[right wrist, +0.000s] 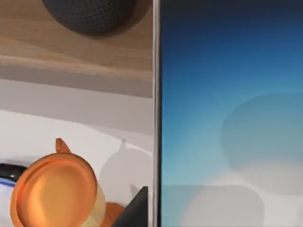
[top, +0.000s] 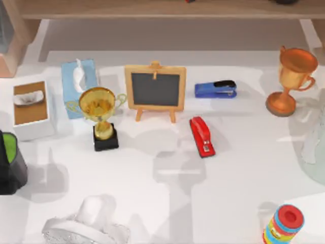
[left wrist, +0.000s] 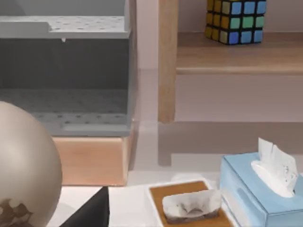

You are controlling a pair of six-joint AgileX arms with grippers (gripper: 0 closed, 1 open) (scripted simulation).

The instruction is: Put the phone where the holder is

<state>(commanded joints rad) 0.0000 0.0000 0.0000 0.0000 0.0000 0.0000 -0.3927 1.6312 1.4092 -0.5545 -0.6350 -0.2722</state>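
One phone (right wrist: 227, 113) close before right wrist camera, screen facing it, long edge vertical; tool grip cannot tell.

Before you, white table (top: 152, 203), gold trophy (top: 99, 113), small chalkboard easel (top: 155, 90), red stapler (top: 202, 136), blue stapler (top: 216, 89), two tissue boxes (top: 78, 81)

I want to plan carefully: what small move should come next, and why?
Probably carry the phone leftward a little with the right arm. Its blue screen is close before the right wrist camera, near the orange trophy at the table's right; the black-green object at the left edge, possibly the holder, is far off.
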